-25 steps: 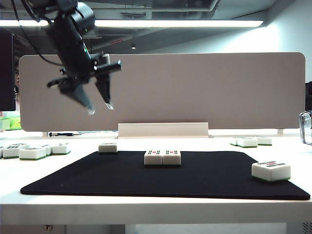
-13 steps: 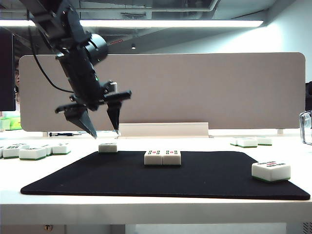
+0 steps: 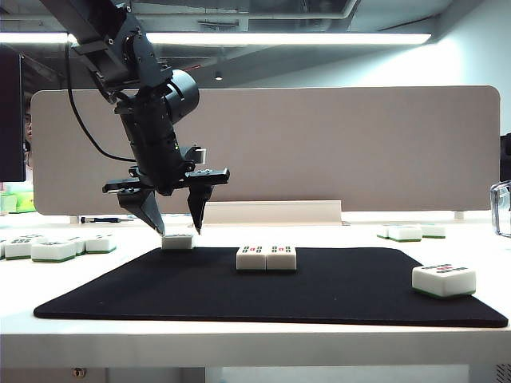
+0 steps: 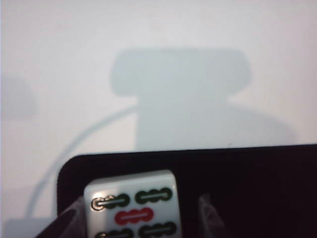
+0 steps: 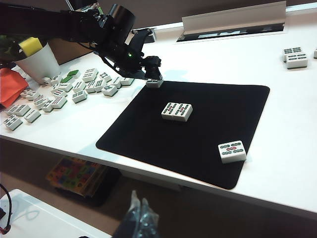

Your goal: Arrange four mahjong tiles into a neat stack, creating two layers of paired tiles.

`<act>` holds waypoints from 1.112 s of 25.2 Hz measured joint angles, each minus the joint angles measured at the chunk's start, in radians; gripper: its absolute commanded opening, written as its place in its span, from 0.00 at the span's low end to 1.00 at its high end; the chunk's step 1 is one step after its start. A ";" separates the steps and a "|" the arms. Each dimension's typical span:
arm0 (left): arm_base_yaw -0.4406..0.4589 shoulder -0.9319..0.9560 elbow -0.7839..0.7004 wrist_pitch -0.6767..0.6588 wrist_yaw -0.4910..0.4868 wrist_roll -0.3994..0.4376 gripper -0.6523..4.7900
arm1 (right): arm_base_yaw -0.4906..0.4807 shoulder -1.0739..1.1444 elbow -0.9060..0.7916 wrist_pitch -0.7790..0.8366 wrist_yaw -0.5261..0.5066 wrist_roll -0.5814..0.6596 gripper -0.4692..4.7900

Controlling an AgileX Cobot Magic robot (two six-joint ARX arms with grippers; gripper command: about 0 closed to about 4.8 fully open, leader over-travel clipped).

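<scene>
The left tool has dropped from high above the mat to just over the lone tile at the mat's far-left corner, about ten o'clock from the pair of tiles at the mat's middle. That puts it in place, I judge, to pick up a piece for the upper layer — nothing is stacked yet. Its fingers stand apart, one on each side of the tile, gripping nothing. Another tile lies near the mat's right edge, at four o'clock from the pair. The right tool hangs off the tabletop, fingers together, empty.
</scene>
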 measured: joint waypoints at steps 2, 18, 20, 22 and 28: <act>0.001 0.004 0.000 -0.001 0.000 0.000 0.65 | 0.000 0.000 0.000 0.000 0.000 0.000 0.09; 0.003 0.027 -0.003 -0.005 -0.011 0.000 0.40 | 0.000 0.000 0.000 0.000 0.000 0.000 0.09; 0.003 0.026 -0.003 -0.004 -0.011 0.000 0.35 | 0.000 0.000 0.000 0.000 0.000 0.000 0.09; 0.003 0.026 -0.003 -0.004 -0.011 0.001 0.35 | 0.000 0.000 0.000 0.000 0.000 0.000 0.09; 0.003 0.022 -0.001 -0.008 -0.010 0.004 0.35 | 0.000 0.000 0.000 0.000 0.000 0.000 0.09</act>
